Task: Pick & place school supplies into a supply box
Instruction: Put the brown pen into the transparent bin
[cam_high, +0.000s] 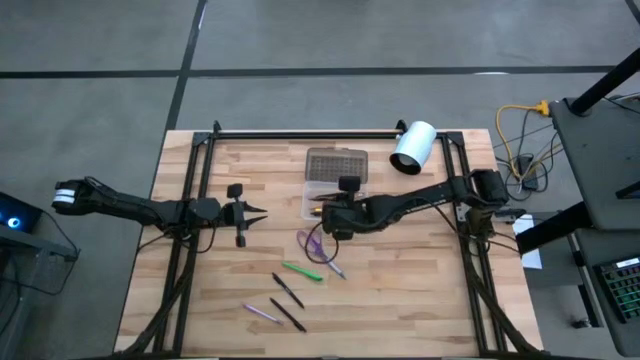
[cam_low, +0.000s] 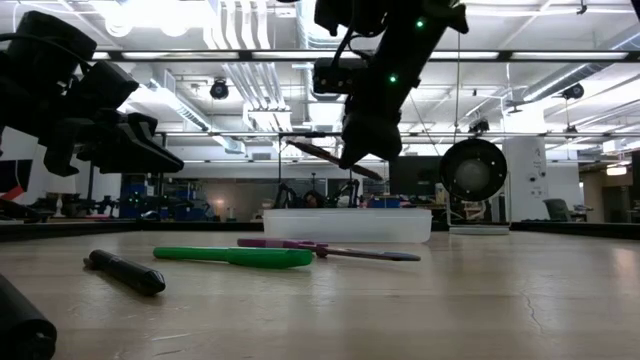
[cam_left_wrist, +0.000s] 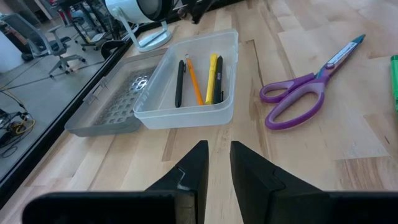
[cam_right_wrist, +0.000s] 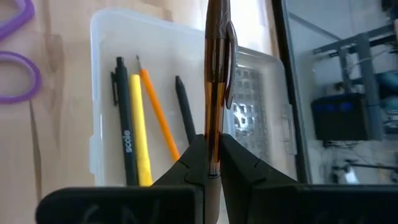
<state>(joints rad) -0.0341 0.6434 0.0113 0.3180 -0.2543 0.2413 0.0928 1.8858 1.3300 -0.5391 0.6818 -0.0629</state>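
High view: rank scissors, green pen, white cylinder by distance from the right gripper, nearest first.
From the right gripper, holding the brown pen:
1. Scissors, just toward the front edge.
2. Green pen, beyond the scissors.
3. White cylinder, far back-right corner.

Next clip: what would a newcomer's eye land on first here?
The right claw, shut on a brown pen and poised above the open supply box, which already holds four pens and pencils. Next, the purple scissors lying on the table beside the box, with the left claw waiting farther left.
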